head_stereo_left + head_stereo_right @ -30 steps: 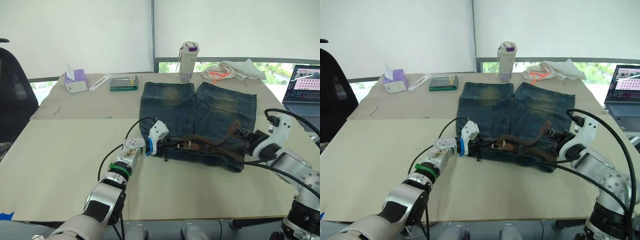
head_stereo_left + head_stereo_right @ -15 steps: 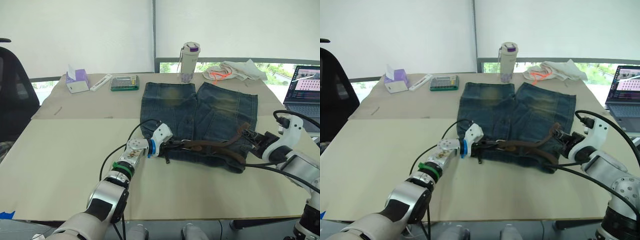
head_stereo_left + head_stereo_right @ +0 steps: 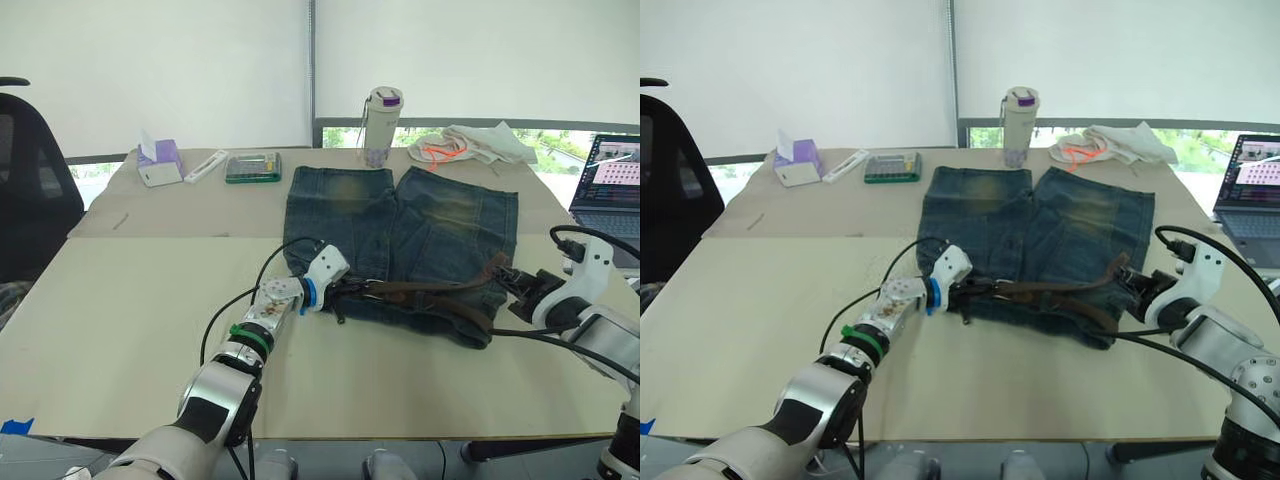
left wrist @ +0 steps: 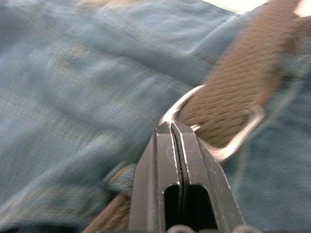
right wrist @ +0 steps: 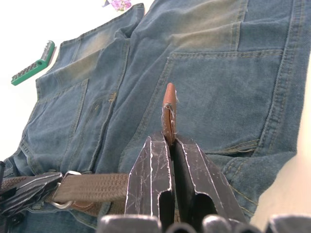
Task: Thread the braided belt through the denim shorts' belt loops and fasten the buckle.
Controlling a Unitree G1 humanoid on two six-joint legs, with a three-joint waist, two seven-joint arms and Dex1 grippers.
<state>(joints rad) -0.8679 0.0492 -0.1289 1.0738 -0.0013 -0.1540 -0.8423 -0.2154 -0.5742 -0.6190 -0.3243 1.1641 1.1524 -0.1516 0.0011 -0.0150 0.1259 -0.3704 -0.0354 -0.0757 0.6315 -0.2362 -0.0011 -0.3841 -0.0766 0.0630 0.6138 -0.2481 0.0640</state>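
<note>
The denim shorts (image 3: 400, 225) lie flat on the table, waistband towards me. The braided belt (image 3: 430, 293) runs along the waistband. My left gripper (image 3: 340, 290) is at the belt's left end, its fingers (image 4: 160, 160) pressed together at the silver buckle (image 4: 243, 136). My right gripper (image 3: 508, 280) is at the shorts' right edge, shut on the belt's other end. The brown tip (image 5: 169, 104) sticks up between its fingers (image 5: 150, 170). The strap (image 5: 97, 187) is seen lying across the denim. The belt loops are too small to make out.
Along the table's (image 3: 130, 300) far edge stand a bottle (image 3: 381, 125), a whitish cloth with orange cord (image 3: 470, 145), a green tray (image 3: 251, 166), a white stick (image 3: 204, 165) and a tissue box (image 3: 160, 163). A laptop (image 3: 612, 185) sits right, a black chair (image 3: 30, 190) left.
The right gripper has drawn the belt's end out to the right. The strap, slack and humped before, now lies straighter along the waistband. The left gripper stays at the buckle.
</note>
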